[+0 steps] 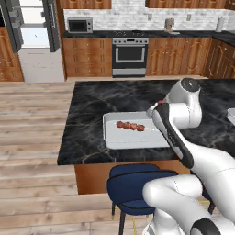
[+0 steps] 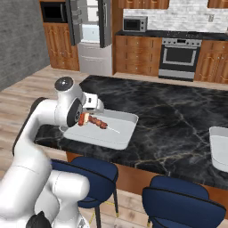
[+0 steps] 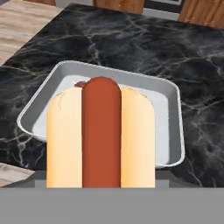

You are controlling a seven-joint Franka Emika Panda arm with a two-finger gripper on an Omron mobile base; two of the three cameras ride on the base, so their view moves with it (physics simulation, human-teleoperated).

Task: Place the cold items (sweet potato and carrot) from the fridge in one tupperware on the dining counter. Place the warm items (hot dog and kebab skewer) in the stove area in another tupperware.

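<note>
Left base view: grey tray (image 1: 114, 140) sits on the dark marble surface (image 1: 92, 105), near its front edge. Skewer (image 1: 131, 126) lies in the tray, four reddish-brown chunks in a row, running left to right. The arm's white links cover the tray's right end. Fridge far left with doors open, oven (image 1: 130, 54) at the far wall.

Right base view: same tray (image 2: 122, 131) near the left front corner of the surface, skewer (image 2: 99, 123) inside with its thin stick pointing right. A second tray (image 2: 218, 149) is at the right edge, well apart. The arm hides the tool here.

Hand view: hot dog (image 3: 101, 138) is right up against the camera, red-brown sausage between two pale tan bun halves, end-on, over the tray (image 3: 175, 127). A bit of skewer (image 3: 80, 84) peeks past the sausage tip. Tool is pinching the hot dog; fingertips are hidden behind the bun.
</note>
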